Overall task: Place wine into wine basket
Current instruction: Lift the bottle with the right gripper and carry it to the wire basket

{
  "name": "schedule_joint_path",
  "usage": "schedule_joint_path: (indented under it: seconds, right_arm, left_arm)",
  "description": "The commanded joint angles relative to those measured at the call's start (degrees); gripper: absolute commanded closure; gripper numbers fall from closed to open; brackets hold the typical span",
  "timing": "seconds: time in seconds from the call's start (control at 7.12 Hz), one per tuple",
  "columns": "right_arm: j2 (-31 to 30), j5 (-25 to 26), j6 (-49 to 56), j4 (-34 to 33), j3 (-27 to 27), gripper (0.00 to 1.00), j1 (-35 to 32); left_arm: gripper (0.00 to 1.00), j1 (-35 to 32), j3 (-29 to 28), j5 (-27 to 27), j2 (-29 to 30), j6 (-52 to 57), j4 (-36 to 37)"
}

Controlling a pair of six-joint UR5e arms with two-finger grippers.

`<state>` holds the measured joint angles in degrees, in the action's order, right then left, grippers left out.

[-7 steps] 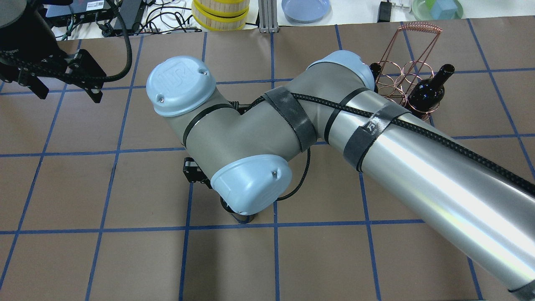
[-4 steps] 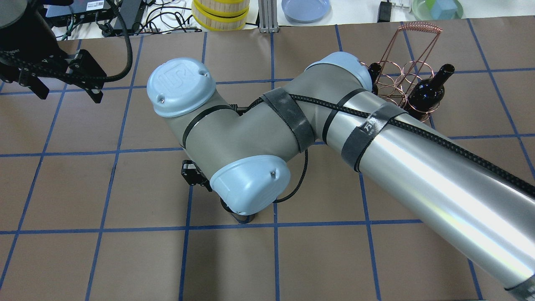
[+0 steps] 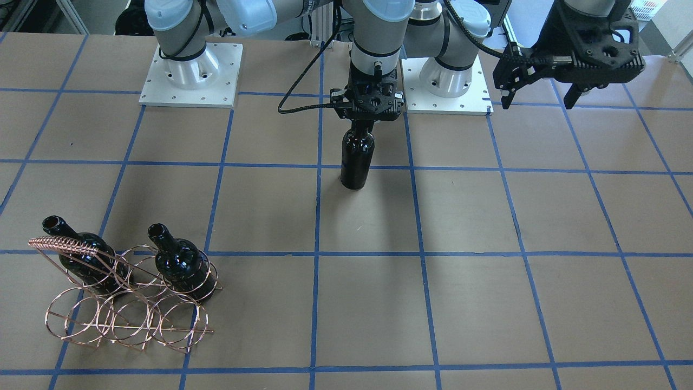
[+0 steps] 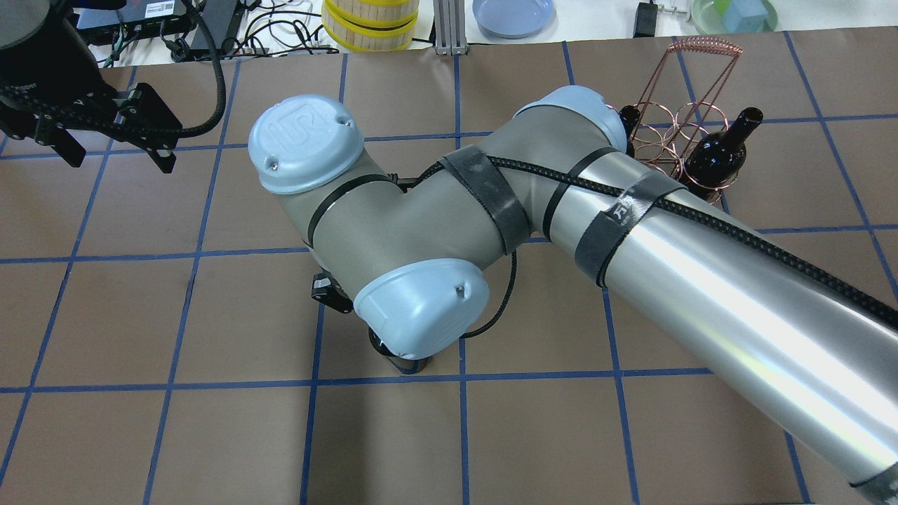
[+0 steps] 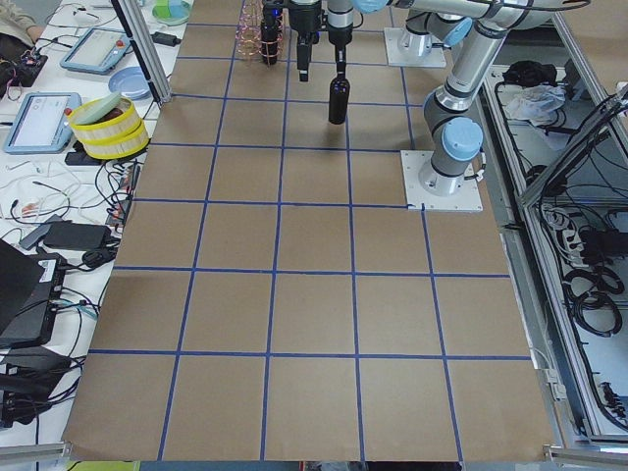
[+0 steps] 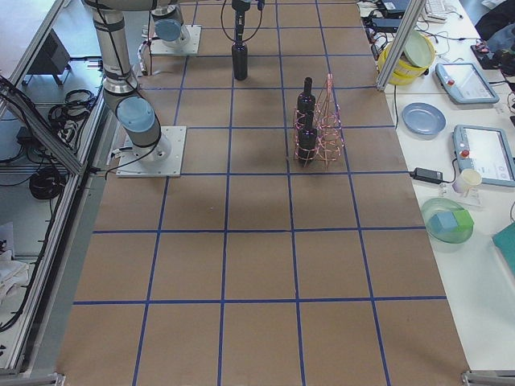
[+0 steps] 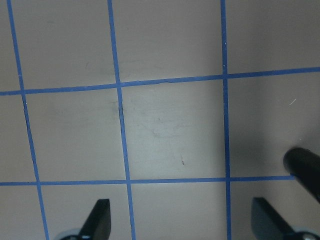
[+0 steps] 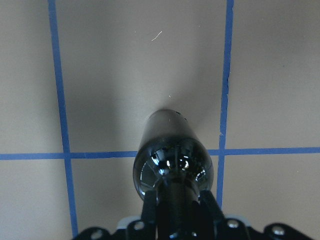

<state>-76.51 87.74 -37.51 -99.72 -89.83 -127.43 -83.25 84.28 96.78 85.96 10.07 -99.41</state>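
Front-facing view, top middle: what does the right gripper (image 3: pixel 361 125) have?
It is clamped on the neck of the wine bottle (image 3: pixel 357 157). Its fingers (image 8: pixel 210 207) press against the glass from both sides in the right wrist view.

How does the bottle sit?
It is upright, neck up, with its dark body hanging straight below the gripper. Its base is over a blue tape line (image 3: pixel 487 169) on the brown table (image 3: pixel 487 216), just beside a crossing. I cannot tell whether the base touches the table.

And the wine basket (image 3: pixel 124 309)?
It is in the lower left of that frame, well apart from the held bottle. Two other bottles (image 3: pixel 181 262) stand upright in rings of the row nearer the top of the frame. The coiled handle slants across the left one.

Where is the left gripper (image 3: pixel 537 103)?
It is at the upper right of the front-facing frame, above the table, pointing down. Its jaws are spread wide with nothing between them. In the left wrist view both fingertips (image 7: pixel 100 215) sit at the bottom edge with only table between them.
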Motion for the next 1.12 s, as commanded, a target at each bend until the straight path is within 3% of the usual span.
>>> schedule_joint_path:
  seconds: [0.0, 0.28, 0.7, 0.98]
  right_arm:
    - [-1.87, 0.41, -0.02, -0.12, 1.05, 1.0, 1.3]
    - [-7.75, 0.41, 1.72, 5.11, 1.41, 1.0, 6.89]
    - [-12.09, -0.82, 21.54, 10.33, 1.76, 1.0, 24.36]
    - [-12.18, -0.47, 28.77, 17.59, 7.88, 1.0, 33.96]
  left_arm:
    - [0.0, -0.07, 0.0, -0.02, 0.0, -0.14, 0.0]
    - [0.0, -0.07, 0.0, -0.02, 0.0, -0.05, 0.0]
    - [0.0, -0.07, 0.09, 0.07, -0.09, -0.05, 0.0]
    - [0.0, -0.16, 0.09, -0.02, -0.09, -0.14, 0.0]
